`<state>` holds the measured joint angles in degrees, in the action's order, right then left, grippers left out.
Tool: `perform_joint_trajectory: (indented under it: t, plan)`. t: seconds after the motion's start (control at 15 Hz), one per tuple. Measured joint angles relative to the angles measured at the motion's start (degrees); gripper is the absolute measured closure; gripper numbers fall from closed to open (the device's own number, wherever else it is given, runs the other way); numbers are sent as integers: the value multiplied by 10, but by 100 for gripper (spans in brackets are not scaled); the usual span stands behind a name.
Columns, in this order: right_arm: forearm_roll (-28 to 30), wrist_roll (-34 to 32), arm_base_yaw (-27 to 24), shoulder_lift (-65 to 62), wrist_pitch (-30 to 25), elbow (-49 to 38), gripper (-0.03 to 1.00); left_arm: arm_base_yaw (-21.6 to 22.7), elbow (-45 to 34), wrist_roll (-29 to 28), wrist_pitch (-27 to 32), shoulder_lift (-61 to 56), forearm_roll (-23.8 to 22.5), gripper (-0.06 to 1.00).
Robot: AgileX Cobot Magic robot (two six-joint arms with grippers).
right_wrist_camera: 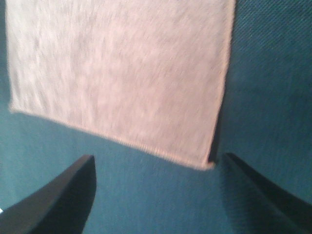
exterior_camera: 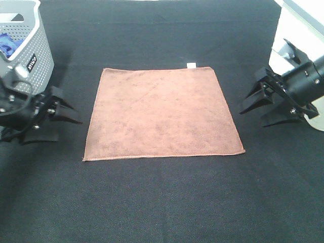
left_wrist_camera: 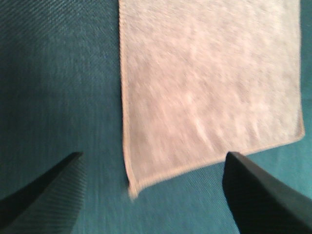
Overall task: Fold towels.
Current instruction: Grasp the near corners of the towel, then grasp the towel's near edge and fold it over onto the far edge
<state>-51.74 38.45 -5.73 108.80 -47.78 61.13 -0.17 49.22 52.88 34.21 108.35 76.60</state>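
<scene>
Jaws wide on left gripper (exterior_camera: 68, 124), gripping nothing; poised just off towel (exterior_camera: 162, 114) left edge, pointing inward. Likewise right gripper (exterior_camera: 251, 117): wide, empty, angled toward right edge.

High cam evenly lit, sharp; 2 wrist cams blurry, teal-tinted.

The left gripper (exterior_camera: 68, 129) and the right gripper (exterior_camera: 251, 118) are both matte black. Each has two flat, angular fingers that narrow to a point. In the wrist views these fingers (left_wrist_camera: 39, 197) look like dark, smooth wedges. Small silver screws (exterior_camera: 292, 110) sit in the body of the right gripper, and behind it is a round black wrist section (exterior_camera: 310, 76). A thin cable (exterior_camera: 29, 87) makes a loop on the left arm.
</scene>
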Motion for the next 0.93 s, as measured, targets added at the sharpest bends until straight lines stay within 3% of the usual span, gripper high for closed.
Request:
perform_joint_trajectory:
  t: [0.47,0.73,0.87,0.93]
  plan:
    - [-19,37,-7,103,17,13,29,-52,92,6,6,111,16,21]
    - [-29,34,53,134,15,64,30,-86,118,3,19,142,54,22]
    - [-25,20,83,138,24,70,35,-102,118,3,19,147,61,31]
    - [-21,9,87,139,28,70,42,-107,118,3,18,150,61,42]
